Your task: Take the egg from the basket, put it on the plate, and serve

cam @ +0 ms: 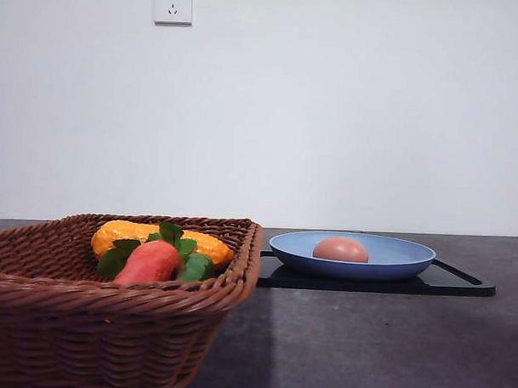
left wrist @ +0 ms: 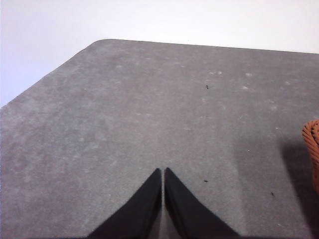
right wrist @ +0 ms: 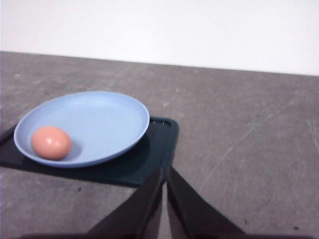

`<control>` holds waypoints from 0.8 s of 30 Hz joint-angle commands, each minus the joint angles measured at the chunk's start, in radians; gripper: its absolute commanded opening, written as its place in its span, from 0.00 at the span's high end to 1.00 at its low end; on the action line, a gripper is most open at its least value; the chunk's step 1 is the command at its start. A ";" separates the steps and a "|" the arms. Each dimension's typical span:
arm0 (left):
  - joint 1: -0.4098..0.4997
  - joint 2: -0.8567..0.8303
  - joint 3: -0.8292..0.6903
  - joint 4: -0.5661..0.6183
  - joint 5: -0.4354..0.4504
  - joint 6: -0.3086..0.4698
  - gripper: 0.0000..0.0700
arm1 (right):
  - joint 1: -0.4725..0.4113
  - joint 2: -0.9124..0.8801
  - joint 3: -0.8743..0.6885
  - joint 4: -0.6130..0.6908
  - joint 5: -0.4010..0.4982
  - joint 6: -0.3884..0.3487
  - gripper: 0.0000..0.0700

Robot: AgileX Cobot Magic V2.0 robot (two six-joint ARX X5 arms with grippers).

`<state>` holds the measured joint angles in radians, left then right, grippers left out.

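The pinkish-brown egg (cam: 340,249) lies in the blue plate (cam: 402,250), which rests on a flat black tray (cam: 460,284) right of the wicker basket (cam: 84,324). In the right wrist view the egg (right wrist: 50,142) sits at one side of the plate (right wrist: 99,119), and my right gripper (right wrist: 164,172) is shut with nothing in it, its tips just short of the tray's corner (right wrist: 159,144). My left gripper (left wrist: 163,173) is shut and holds nothing, hovering over bare grey table beside the basket's rim (left wrist: 312,137).
The basket holds an orange-red carrot toy (cam: 148,262) with green leaves, a yellow corn toy (cam: 121,233) and a green item (cam: 197,267). Grey table (cam: 364,342) stretches in front of the tray. A white wall with a socket (cam: 173,4) stands behind.
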<state>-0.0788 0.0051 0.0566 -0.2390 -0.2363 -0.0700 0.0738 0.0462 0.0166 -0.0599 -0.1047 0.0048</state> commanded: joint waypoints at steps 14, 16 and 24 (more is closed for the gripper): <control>0.001 -0.002 -0.013 0.000 0.000 -0.002 1.00 | 0.002 -0.004 -0.003 0.030 0.001 0.004 1.00; 0.001 -0.002 -0.013 0.000 0.000 -0.002 1.00 | 0.002 -0.004 -0.003 0.030 0.001 0.004 1.00; 0.001 -0.002 -0.013 0.000 0.000 -0.002 1.00 | 0.002 -0.004 -0.003 0.025 0.001 -0.015 1.00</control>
<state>-0.0788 0.0051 0.0566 -0.2390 -0.2363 -0.0700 0.0738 0.0460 0.0166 -0.0425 -0.1047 0.0015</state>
